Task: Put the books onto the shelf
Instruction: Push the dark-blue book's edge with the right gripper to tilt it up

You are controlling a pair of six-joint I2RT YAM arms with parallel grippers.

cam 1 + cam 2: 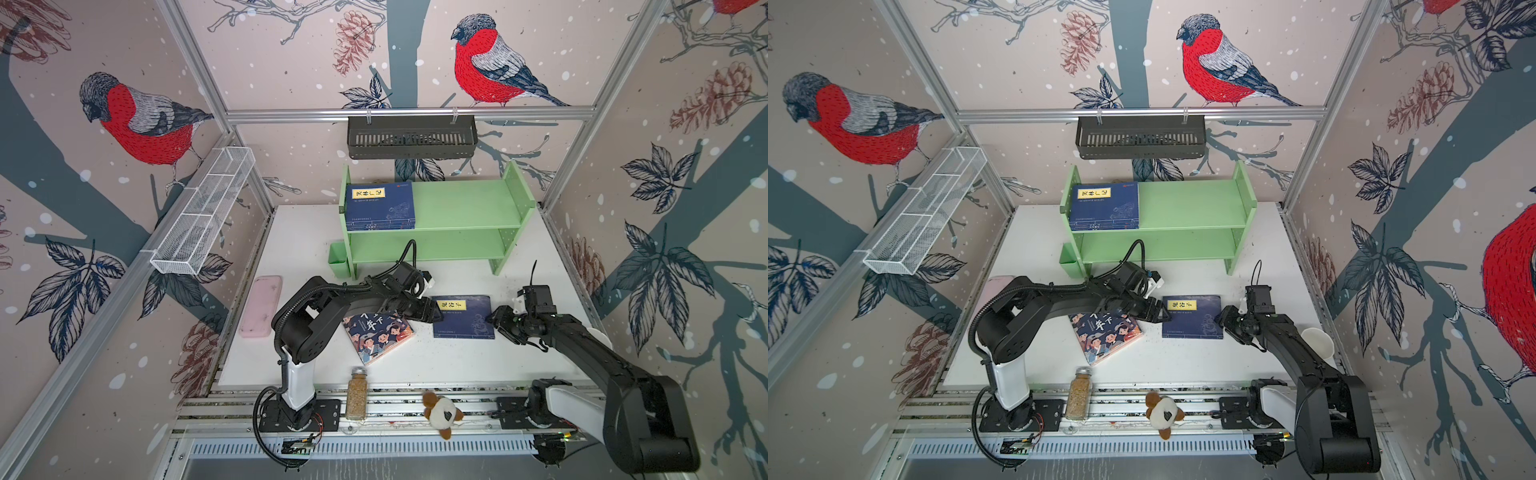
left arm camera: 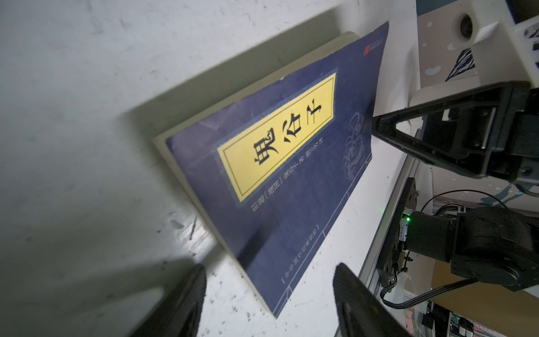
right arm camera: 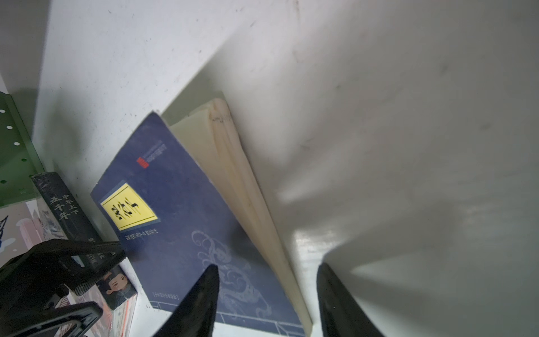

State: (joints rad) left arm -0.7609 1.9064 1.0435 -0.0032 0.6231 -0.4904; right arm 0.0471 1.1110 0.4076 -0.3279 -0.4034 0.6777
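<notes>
Navy book [image 1: 463, 318] lies between spread left hand [image 1: 437, 316] and spread right hand [image 1: 493, 320]; only top views show shelved books [image 1: 380, 205].

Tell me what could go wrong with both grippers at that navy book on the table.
The right gripper straddles the navy book at its loose page edge; closing may catch only a few pages, so it flops open.
The left gripper sits open at the opposite edge; pushing from both sides may buckle or skid it.
The left arm hangs over the cartoon book and may drag it.
</notes>
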